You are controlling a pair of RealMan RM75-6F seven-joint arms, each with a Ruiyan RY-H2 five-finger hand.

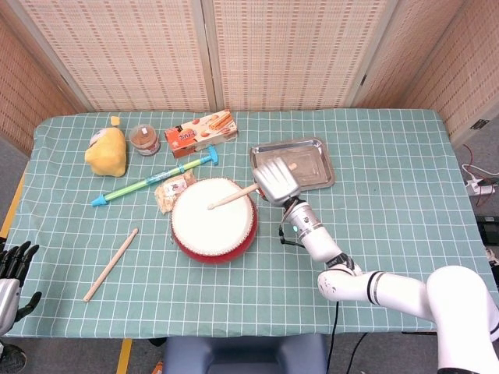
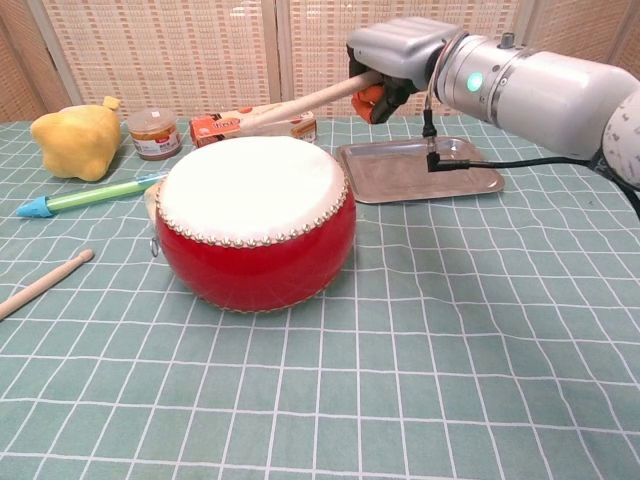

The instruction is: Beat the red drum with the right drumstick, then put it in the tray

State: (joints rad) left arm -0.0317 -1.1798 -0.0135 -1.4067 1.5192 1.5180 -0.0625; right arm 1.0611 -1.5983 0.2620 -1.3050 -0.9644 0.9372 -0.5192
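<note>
Left hand [image 1: 12, 269]: at the left edge, raised above the table; fingers apart, holding nothing.
Spare stick [image 1: 111, 265]: lies on the tablecloth [image 1: 390, 202], left of the drum.
Toy [image 2: 76, 140]: yellow, at the far left, a small jar [image 2: 152, 134] beside it.
Drum [image 2: 253, 235]: red, white skin, in the middle.
Drumstick [image 2: 300, 103]: raised over the drum, its tip not touching the skin.
Right hand [image 2: 390, 62]: closed around the drumstick's thick end.
Tray [image 2: 418, 169]: metal, right of the drum, behind it.
</note>
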